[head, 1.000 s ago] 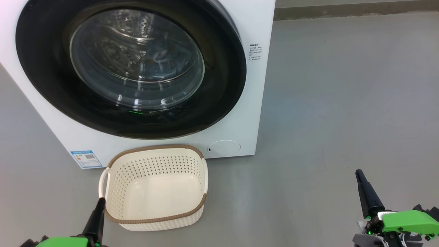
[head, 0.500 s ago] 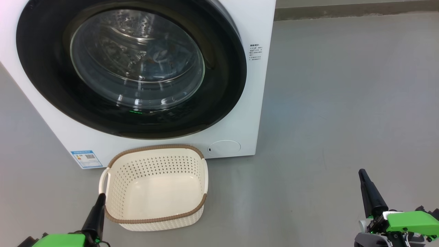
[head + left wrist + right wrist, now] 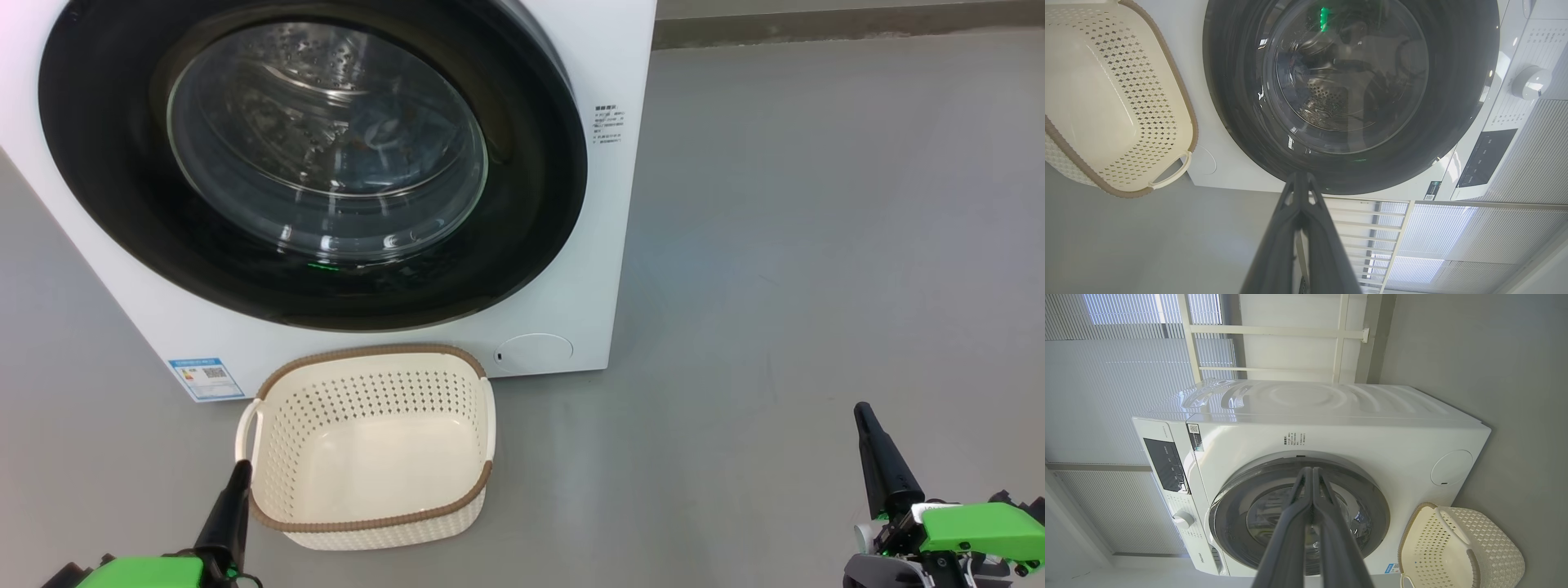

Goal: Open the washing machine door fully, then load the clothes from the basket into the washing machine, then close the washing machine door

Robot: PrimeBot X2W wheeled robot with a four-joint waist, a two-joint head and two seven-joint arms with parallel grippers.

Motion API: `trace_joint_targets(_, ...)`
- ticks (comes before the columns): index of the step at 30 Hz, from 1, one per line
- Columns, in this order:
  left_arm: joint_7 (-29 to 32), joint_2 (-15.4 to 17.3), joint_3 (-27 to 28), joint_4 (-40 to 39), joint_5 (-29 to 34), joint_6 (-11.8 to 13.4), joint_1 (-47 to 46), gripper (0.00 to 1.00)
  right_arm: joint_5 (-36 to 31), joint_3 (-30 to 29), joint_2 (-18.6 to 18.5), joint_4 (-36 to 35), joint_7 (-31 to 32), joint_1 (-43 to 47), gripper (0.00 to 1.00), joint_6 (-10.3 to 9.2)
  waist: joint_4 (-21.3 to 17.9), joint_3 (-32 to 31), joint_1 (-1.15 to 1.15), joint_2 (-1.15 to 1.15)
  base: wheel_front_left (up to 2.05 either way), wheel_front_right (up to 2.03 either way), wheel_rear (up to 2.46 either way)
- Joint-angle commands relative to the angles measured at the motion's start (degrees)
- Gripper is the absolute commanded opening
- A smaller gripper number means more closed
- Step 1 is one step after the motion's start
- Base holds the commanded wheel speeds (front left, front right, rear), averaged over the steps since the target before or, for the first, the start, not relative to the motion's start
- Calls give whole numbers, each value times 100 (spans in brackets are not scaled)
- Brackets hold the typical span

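The washing machine [image 3: 608, 49] is a white front-loader standing on the floor at the upper left. The washing machine door [image 3: 106, 180], with a black rim and a glass bowl, lies flat against the front. Behind the glass, clothes [image 3: 384, 135] show dimly as a light blue patch with orange marks. The basket [image 3: 371, 350] stands on the floor before the machine, with nothing inside. My left gripper [image 3: 240, 472] is shut at the basket's near left corner. My right gripper [image 3: 862, 413] is shut far to the right, over bare floor. Both wrist views show the fingers pressed together, left gripper [image 3: 1299, 176] and right gripper [image 3: 1311, 470].
A blue label [image 3: 204, 378] and a round service flap [image 3: 532, 353] mark the machine's lower front. Grey floor [image 3: 816, 245] spreads to the right up to a wall skirting [image 3: 816, 28]. Window blinds [image 3: 1126, 355] stand behind the machine.
My right gripper has stayed in place and my left gripper sits a touch higher. The door, basket and clothes have not moved.
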Motion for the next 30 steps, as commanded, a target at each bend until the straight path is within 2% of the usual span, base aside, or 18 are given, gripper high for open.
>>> trace_joint_targets(1, 33, 149, 199, -109, -48, -41, -234, 0, 37, 145, -7, -174, 37, -58, 0, 9, 0, 0, 0, 0, 0, 0, 0)
trace_joint_targets(30, 33, 149, 198, -109, -48, -41, -234, 0, 29, 135, -1, -173, 45, -59, 0, 9, 0, 0, 0, 0, 0, 0, 0)
